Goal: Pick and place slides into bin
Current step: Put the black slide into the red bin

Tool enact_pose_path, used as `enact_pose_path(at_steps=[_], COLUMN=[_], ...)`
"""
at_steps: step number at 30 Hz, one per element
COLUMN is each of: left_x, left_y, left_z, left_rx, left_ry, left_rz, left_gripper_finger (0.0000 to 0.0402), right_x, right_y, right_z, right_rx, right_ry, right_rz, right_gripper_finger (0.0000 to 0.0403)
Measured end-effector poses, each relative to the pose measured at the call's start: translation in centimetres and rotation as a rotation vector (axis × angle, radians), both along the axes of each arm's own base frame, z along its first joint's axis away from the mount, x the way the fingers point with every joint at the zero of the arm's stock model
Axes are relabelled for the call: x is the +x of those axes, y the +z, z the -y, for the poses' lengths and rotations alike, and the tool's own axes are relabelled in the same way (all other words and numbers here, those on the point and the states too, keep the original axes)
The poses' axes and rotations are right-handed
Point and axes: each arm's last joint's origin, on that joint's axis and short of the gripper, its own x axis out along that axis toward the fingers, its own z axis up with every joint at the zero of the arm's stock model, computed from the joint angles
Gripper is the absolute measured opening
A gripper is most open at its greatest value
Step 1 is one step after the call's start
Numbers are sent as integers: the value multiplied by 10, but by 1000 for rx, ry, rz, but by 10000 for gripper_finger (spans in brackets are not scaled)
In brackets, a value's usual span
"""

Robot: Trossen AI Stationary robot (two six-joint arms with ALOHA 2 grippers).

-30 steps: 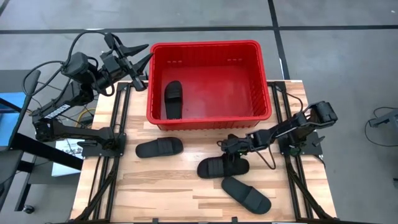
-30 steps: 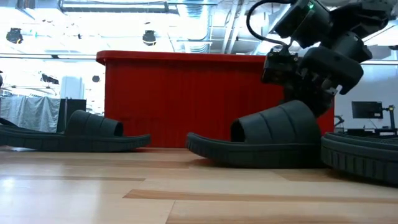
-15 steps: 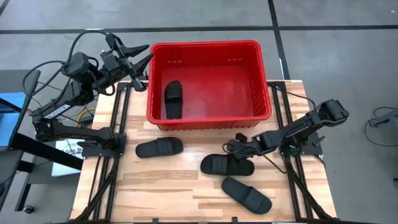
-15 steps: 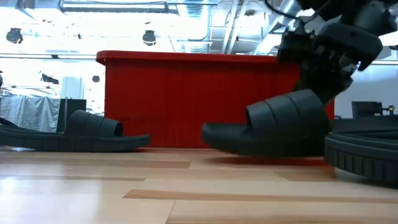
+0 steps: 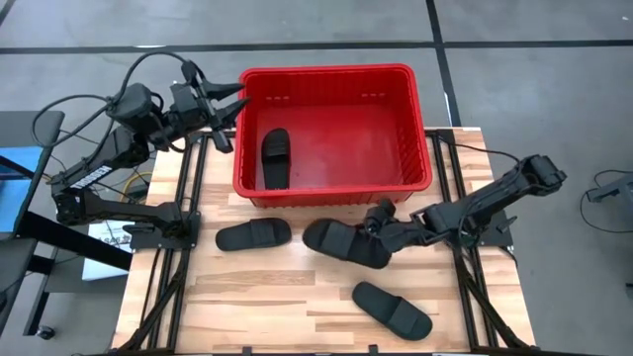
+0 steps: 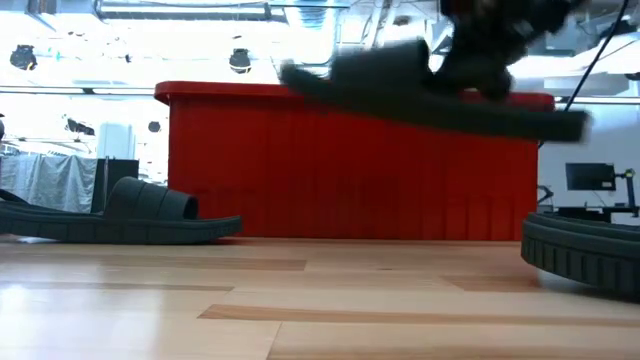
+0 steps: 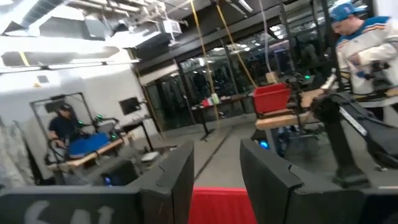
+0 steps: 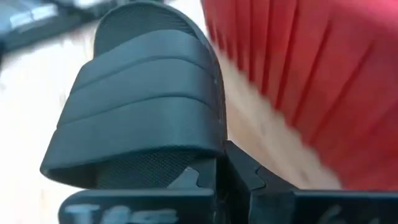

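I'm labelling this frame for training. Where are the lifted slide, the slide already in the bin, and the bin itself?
lifted slide (image 5: 341, 243): high view, on its sole, ahead of the right gripper.
slide in the bin (image 5: 275, 157): high view, middle of its sole.
bin (image 5: 336, 71): high view, on the far rim.

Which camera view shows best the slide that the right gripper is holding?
The high view: the held slide shows whole beside the right gripper, in front of the bin. The low view shows it lifted but blurred; the right wrist view shows its strap and sole close up; the left wrist view misses it.
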Motion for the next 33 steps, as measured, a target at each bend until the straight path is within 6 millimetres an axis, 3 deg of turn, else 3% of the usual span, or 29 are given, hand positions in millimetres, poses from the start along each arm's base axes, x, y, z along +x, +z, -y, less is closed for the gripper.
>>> enact_pose_path(at_steps=[7,13,21,27,33], left_x=[4,18,62,96,130], left_y=[-2,-8,-19,-32,-51], left_z=[1,-5,-24,-34,-48], left_rx=[1,-4,73,165,204], left_ry=[-26,74,172,269,417], left_rz=[-23,-55,-58,-77,-102], left_gripper_finger=[121,121,121,121,121], right_x=[25,33,35,37,37], right_y=[52,82,96,105,109], right_z=[-1,24,80,113,127], right_rx=[-189,-405,-519,-541,-585], right_ry=[-135,-413,-708,-731,-709], right_rz=[146,190,162,106,56], right_gripper_finger=[0,0,0,0,0])
